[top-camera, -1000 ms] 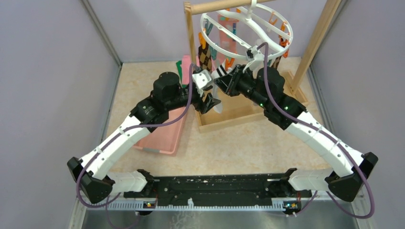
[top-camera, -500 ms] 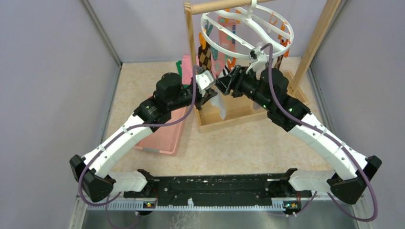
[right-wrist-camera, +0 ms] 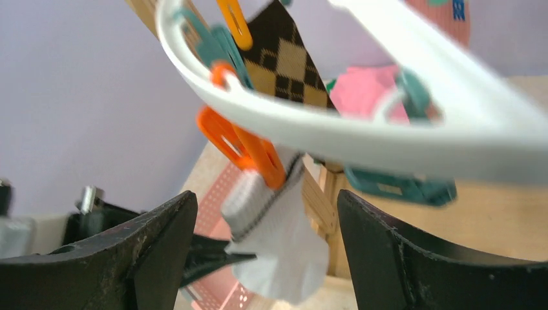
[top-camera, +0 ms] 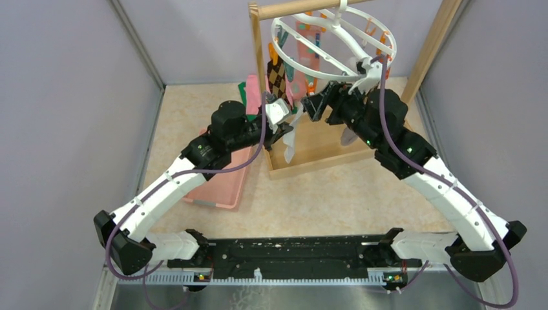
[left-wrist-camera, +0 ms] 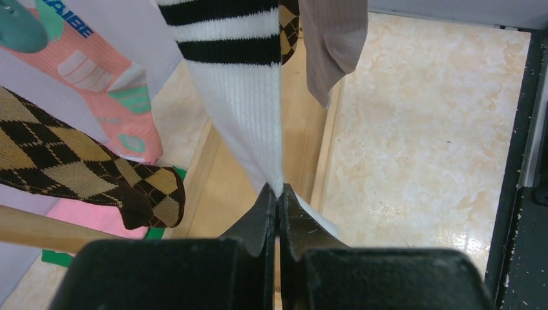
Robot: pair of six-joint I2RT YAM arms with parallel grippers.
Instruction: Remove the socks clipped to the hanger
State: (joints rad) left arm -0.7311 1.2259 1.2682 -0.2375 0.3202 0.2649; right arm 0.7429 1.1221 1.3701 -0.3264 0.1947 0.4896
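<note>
White sock [left-wrist-camera: 242,110], pinched btwn L fingers [left-wrist-camera: 258,223]

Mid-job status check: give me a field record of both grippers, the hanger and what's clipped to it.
left gripper: shut on the striped sock, pinching its middle
striped sock: white with black bands, hanging straight down into the grip
right gripper: open, empty, just below the hanger ring
orange clip: grips the cuff of a white sock, ahead of the right gripper
argyle sock: hanging, untouched
hanger: hung on the wooden rack
</note>
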